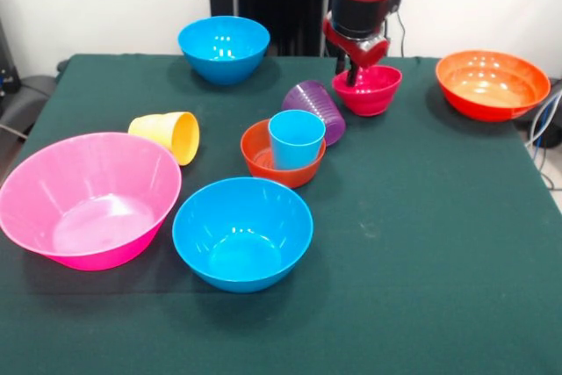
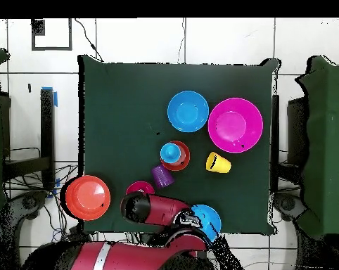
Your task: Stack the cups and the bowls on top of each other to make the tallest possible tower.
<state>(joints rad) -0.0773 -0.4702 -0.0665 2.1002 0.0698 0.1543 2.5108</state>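
My gripper (image 1: 351, 72) reaches down onto the left rim of the small magenta bowl (image 1: 376, 92), which stands at the far side of the table; the arm covers part of it in the overhead view (image 2: 139, 188). The light blue cup (image 1: 296, 140) stands upright inside the small orange-red bowl (image 1: 260, 162) at mid table, forming a low tower (image 2: 174, 155). The ribbed purple cup (image 1: 316, 108) lies on its side between that tower and the magenta bowl. The yellow cup (image 1: 169, 135) lies on its side to the left.
The big pink bowl (image 1: 88, 199) and a blue bowl (image 1: 241, 233) stand at the near left. A second blue bowl (image 1: 224, 48) stands at the far edge. The wide orange bowl (image 1: 492, 83) stands at the far right. All rest on the green table (image 1: 439, 261).
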